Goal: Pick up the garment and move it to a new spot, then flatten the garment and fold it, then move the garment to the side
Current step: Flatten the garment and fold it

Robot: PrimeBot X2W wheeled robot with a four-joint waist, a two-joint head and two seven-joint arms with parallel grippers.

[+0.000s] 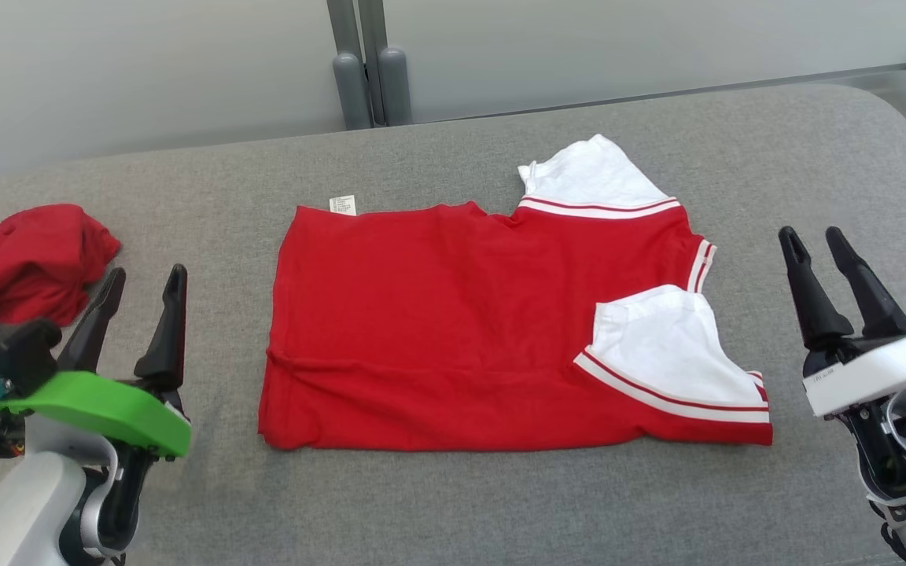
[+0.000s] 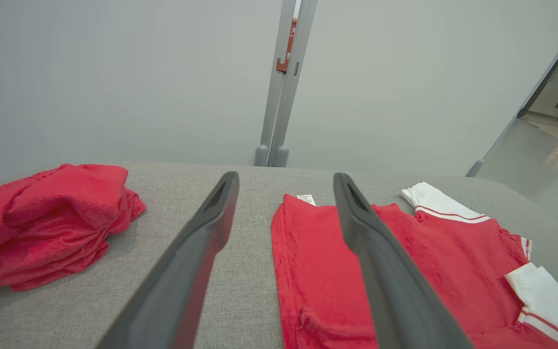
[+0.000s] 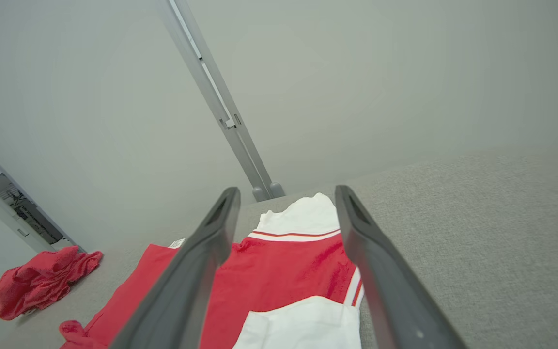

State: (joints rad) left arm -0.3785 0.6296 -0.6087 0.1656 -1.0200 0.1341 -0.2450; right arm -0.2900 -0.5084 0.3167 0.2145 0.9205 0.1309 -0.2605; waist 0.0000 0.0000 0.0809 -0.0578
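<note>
The garment is a red shirt with white, red-striped sleeves. It lies folded into a rough rectangle in the middle of the grey padded table, one sleeve laid over its right part, a white label at its far left corner. My left gripper stands open off its left edge, nothing between its fingers. My right gripper stands open off its right edge, also empty. In the left wrist view the garment lies under the right finger. In the right wrist view the garment lies between and beyond the fingers.
A crumpled red cloth pile lies at the table's left edge, just beyond my left gripper; it also appears in the left wrist view. Grey wall panels and a post stand behind the table's far edge.
</note>
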